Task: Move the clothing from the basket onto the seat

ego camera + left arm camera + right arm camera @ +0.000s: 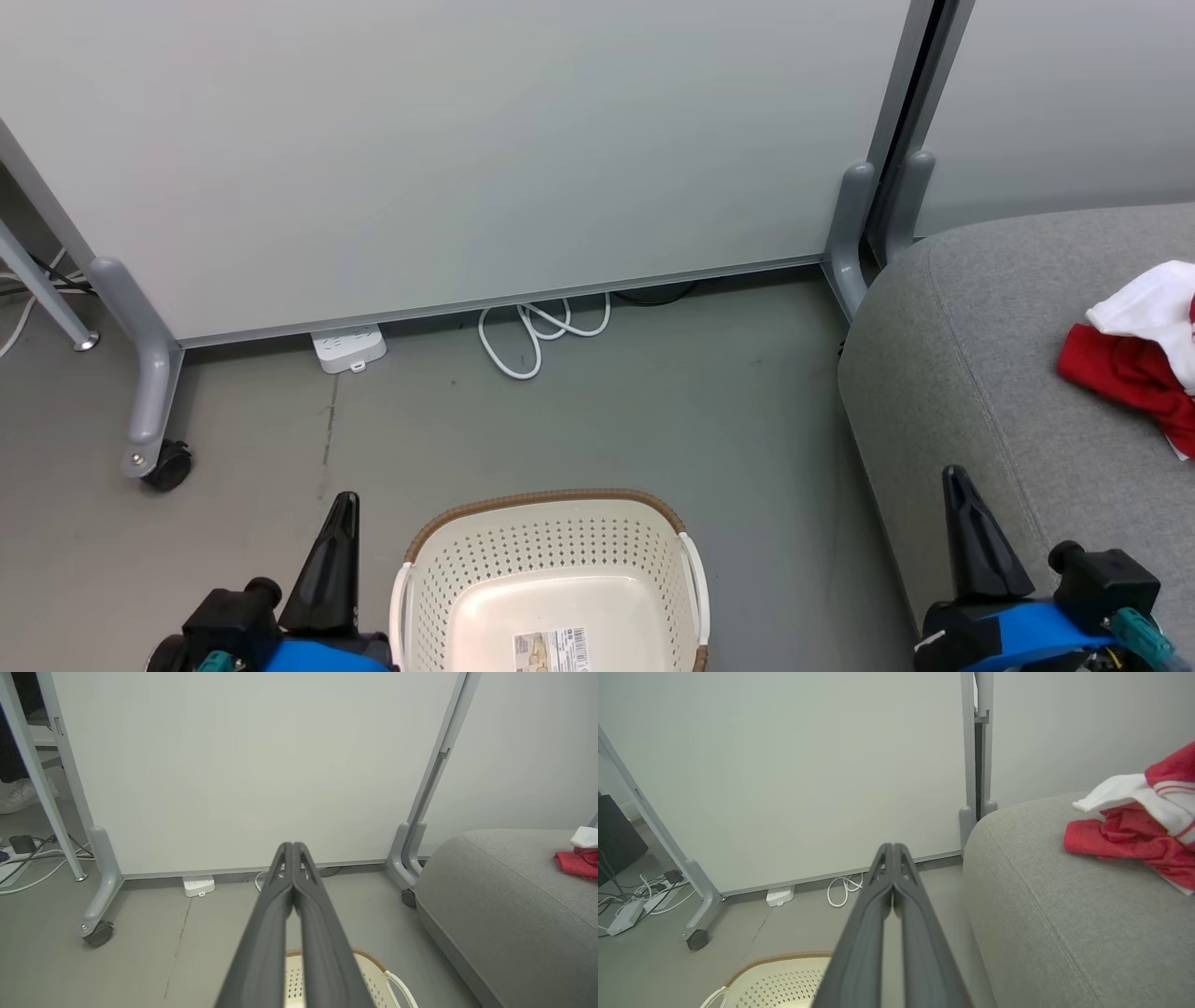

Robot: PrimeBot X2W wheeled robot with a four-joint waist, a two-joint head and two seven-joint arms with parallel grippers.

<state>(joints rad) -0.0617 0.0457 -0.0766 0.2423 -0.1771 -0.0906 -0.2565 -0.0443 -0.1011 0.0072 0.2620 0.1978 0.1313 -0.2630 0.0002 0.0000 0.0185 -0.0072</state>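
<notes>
as the clothing [1120, 373] lies on the seat [971, 373], both claws are closed

while the basket [551, 546] sits on the grey floor [747, 420] between the two arms, its barcode sticker [551, 651] shows plainly on the bottom. over on the right, the red and white clothing is bunched on the grey seat, well apart from the basket. left gripper [293, 851]: fingers pressed together, nothing between them, pointing toward the pale partition [448, 149]. right gripper [893, 851]: same story, fingers pressed shut with nothing held, just beside the seat's rounded edge. a white power strip [348, 347] and a looped cable [537, 331] lie at the partition's foot.
</notes>
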